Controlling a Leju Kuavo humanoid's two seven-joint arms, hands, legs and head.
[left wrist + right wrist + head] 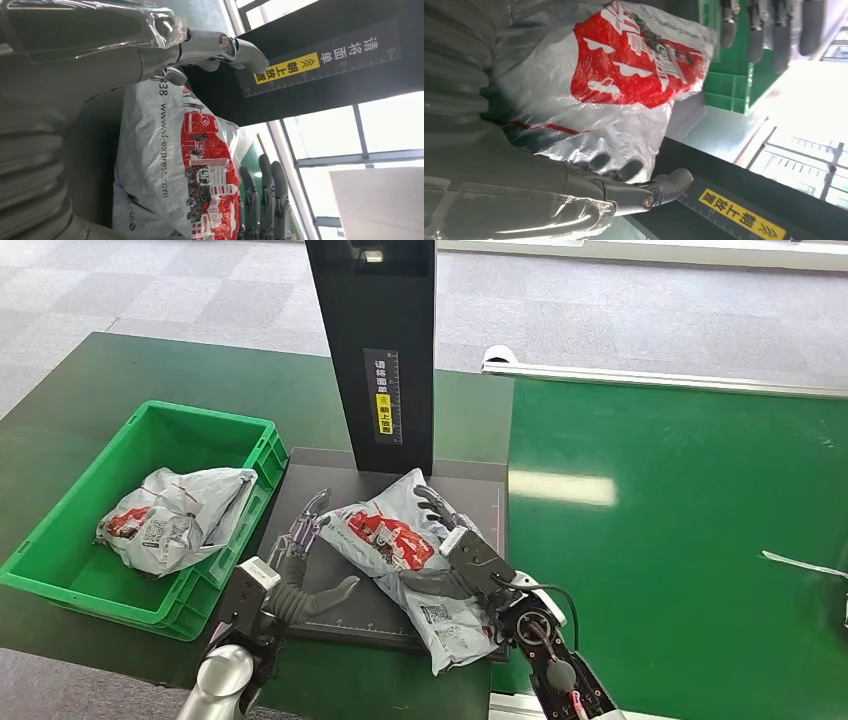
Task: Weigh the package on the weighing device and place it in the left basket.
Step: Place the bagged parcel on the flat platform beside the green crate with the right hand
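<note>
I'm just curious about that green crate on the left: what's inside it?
Inside the green basket lies one grey courier bag with red print, resting against the right-hand wall. Bare green floor shows beside it. Whatever might lie beneath that bag is covered.

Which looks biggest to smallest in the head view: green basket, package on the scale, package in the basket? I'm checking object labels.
1. green basket
2. package on the scale
3. package in the basket
The last two look close; the one in the basket is crumpled, so that order is unsure.
</note>
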